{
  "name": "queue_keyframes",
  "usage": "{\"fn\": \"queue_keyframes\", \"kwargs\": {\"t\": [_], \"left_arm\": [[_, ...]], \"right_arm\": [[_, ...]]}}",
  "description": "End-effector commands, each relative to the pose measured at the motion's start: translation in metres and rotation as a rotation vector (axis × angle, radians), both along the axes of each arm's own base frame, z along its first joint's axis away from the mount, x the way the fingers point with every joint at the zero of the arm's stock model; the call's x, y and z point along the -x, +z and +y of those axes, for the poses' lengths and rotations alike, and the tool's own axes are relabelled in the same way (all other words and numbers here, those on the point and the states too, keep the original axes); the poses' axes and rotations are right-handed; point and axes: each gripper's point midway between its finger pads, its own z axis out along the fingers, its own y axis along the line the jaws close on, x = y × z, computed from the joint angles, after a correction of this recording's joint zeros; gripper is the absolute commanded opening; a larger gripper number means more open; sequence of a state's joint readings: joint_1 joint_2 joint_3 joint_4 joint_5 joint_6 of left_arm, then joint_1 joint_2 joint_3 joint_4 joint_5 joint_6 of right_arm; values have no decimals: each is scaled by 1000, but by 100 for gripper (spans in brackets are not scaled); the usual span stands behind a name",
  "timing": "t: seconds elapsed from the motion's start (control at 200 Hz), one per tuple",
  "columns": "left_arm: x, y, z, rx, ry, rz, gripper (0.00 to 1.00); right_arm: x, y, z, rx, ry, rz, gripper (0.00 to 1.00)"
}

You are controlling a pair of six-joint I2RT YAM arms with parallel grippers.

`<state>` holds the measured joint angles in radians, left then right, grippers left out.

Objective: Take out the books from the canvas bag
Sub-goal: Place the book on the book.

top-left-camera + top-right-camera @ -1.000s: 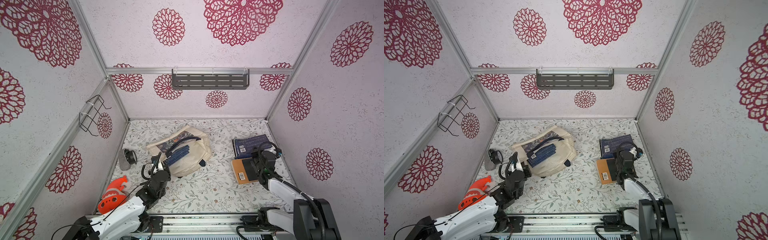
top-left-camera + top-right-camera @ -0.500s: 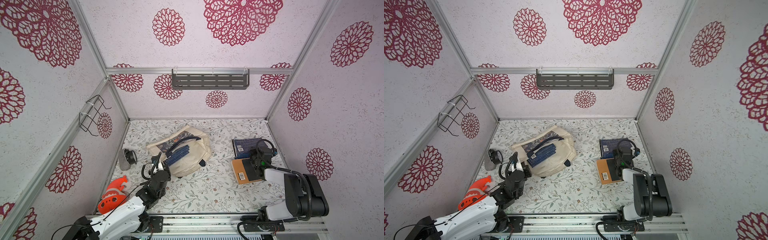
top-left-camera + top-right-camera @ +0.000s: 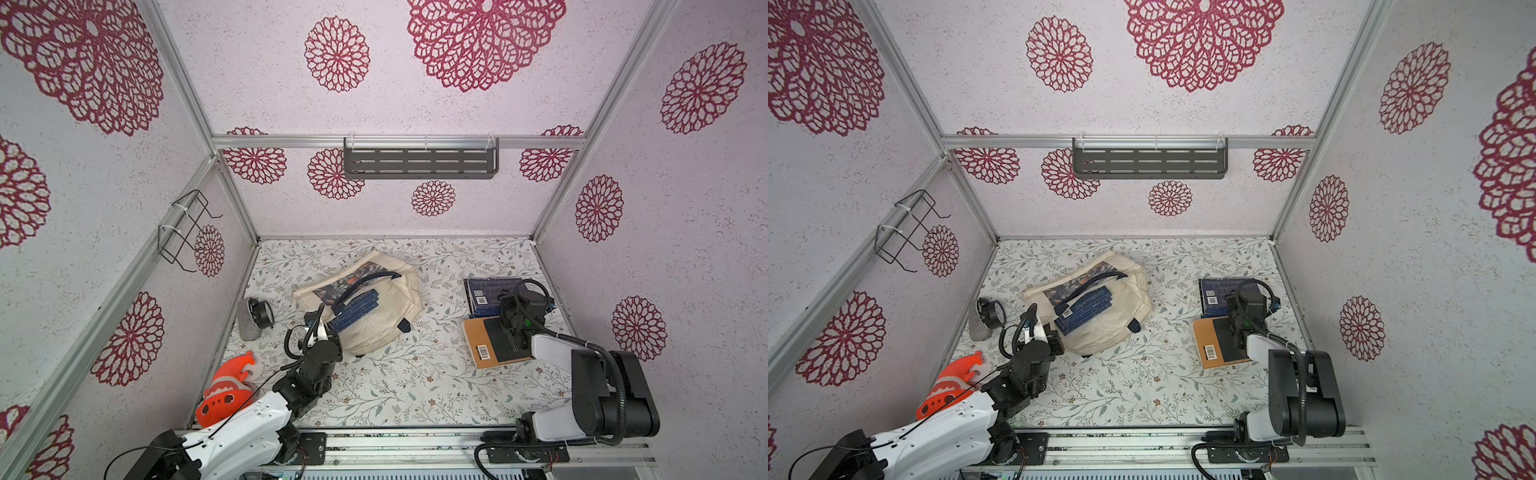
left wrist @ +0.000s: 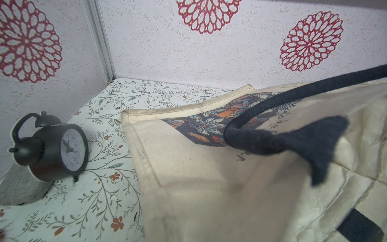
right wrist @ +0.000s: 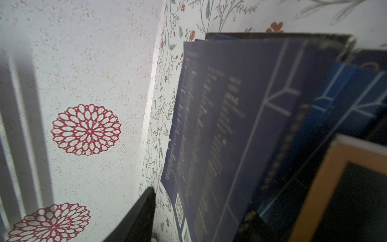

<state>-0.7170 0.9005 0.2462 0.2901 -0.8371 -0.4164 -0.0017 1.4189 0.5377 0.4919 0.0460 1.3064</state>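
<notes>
The cream canvas bag (image 3: 386, 328) lies mid-table with its navy handle (image 4: 272, 144) looped over the mouth. Several dark-blue books (image 3: 357, 309) show inside that mouth. More dark-blue books (image 3: 484, 293) are stacked at the right, beside an orange book (image 3: 478, 349) with a barcode. My left gripper (image 3: 328, 332) is shut on the bag's near rim, and the cream fabric (image 4: 209, 188) hides its fingers in the left wrist view. My right gripper (image 3: 513, 318) hovers over the blue stack with its jaws apart. One finger (image 5: 142, 215) stands clear of the top blue book (image 5: 219, 136).
A black alarm clock (image 3: 259, 313) stands on a grey pad by the left wall. An orange plastic piece (image 3: 224, 395) lies at the front left. The back wall carries a grey shelf (image 3: 419, 160), and the left wall a wire rack (image 3: 187, 232). The right wall is close to the book stack.
The right arm's elbow has swung up and back, and its gripper has shifted slightly left over the blue stack, jaws now apart. The left arm and the bag have not moved.
</notes>
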Motion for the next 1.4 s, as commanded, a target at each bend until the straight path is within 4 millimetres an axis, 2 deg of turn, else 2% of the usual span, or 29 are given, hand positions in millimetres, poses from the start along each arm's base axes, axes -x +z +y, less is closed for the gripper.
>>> {"fn": "queue_keyframes", "kwargs": {"t": [0.0, 0.235, 0.645, 0.781, 1.016, 1.396], "left_arm": [[-3, 2, 0, 1, 5, 7, 0], [-2, 3, 1, 4, 7, 3, 0], [-2, 3, 0, 5, 3, 3, 0], [-2, 3, -1, 7, -1, 4, 0], [-3, 3, -2, 7, -6, 6, 0], [-3, 3, -2, 7, -6, 6, 0]], "right_arm": [[-1, 21, -1, 4, 11, -19, 61], [4, 28, -4, 17, 2, -22, 62], [-12, 28, -8, 34, -6, -28, 62], [-8, 24, -4, 21, 12, -15, 63], [10, 27, -11, 23, -34, -3, 69], [12, 40, -8, 32, -7, -25, 73]]}}
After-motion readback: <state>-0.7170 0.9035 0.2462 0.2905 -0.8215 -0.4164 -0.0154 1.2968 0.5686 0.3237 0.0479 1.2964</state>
